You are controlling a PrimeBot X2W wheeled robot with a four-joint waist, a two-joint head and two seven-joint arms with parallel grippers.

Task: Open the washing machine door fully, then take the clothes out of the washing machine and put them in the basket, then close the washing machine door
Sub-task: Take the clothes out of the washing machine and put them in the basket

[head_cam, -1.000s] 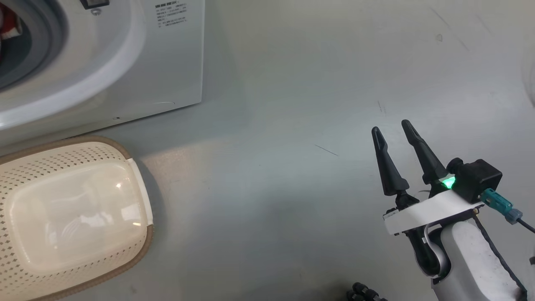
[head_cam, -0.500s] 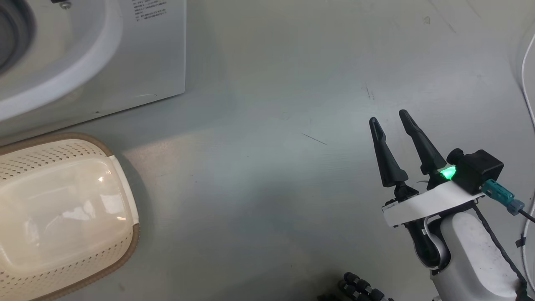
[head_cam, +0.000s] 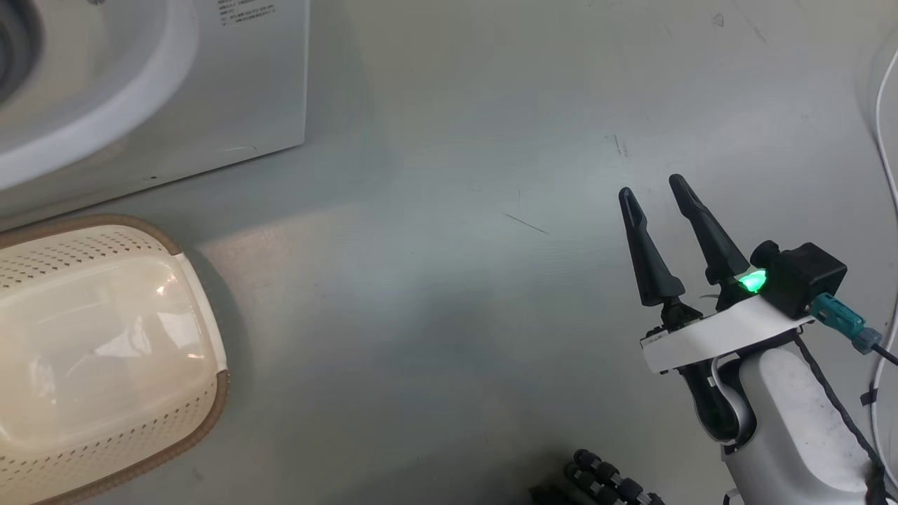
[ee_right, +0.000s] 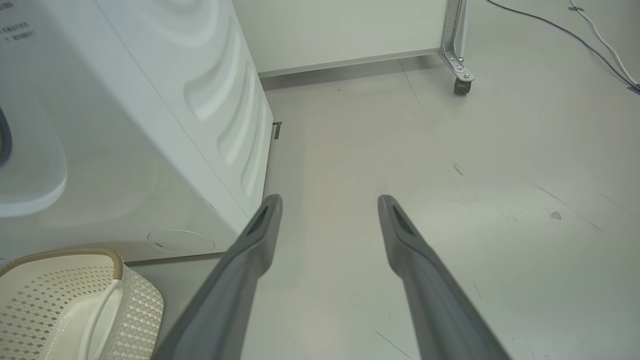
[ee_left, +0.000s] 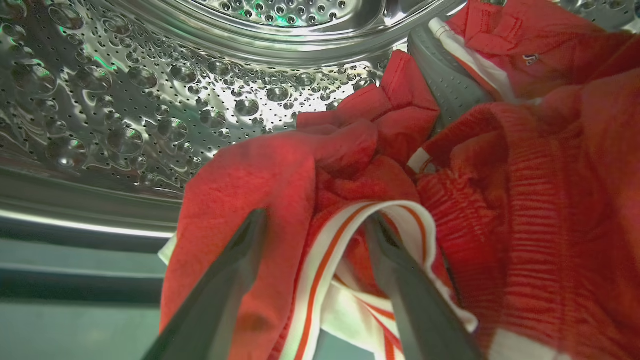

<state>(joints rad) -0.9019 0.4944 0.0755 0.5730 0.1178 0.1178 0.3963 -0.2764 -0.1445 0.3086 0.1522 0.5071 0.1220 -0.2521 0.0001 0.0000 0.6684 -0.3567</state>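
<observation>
The left gripper (ee_left: pixel 315 218) is inside the washing machine (head_cam: pixel 210 91), pointing into its perforated steel drum (ee_left: pixel 150 100); its two dark fingers stand wide apart, not clamped on anything. A fold of the clothes (ee_left: pixel 525 200) lies between them; one fingertip rests against plain red fabric and the other sits within a loop of white band with an orange-red stripe. The red garments are heaped in the drum, spilling toward the port; whether the fingers actually press the cloth I cannot tell.

The right gripper (head_cam: pixel 652 186) hangs over the bare grey floor (head_cam: pixel 449 280) at the near right, well apart from the machine; its fingers are spread just as wide and have hold of nothing; a green light (head_cam: pixel 753 283) glows on its wrist.

The machine stands at the far left; the basket (head_cam: pixel 105 242) sits on the floor just in front of it at the near left, cream with a brown rim. A white cable (head_cam: pixel 885 140) runs along the far right edge; in the right wrist view a caster wheel (ee_right: pixel 461 86) stands on the floor beyond the machine.
</observation>
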